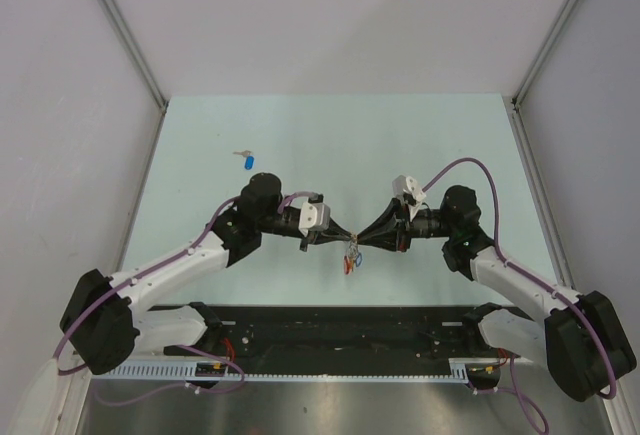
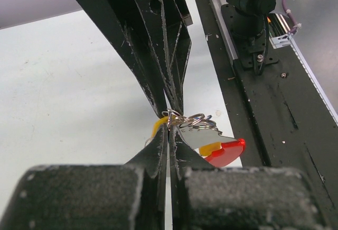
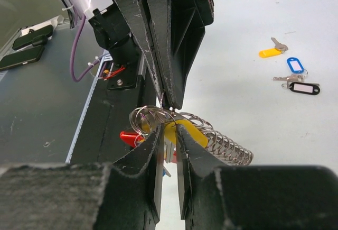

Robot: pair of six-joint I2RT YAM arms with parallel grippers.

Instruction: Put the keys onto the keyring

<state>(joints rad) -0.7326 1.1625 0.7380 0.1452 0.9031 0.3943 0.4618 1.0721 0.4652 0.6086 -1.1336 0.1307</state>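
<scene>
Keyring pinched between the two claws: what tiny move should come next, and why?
Probably the right gripper should ease its yellow-tagged key slightly along the metal coil of the keyring. The left gripper is shut on that keyring right where the tips meet, so the key sits at the threading spot.

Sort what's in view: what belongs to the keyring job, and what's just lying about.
Job: keyring, left gripper, right gripper, pinched yellow-tagged key, loose yellow key, blue-tagged key, black-tagged key.
Lying about: only rig parts, purple cable, black base plate.
</scene>
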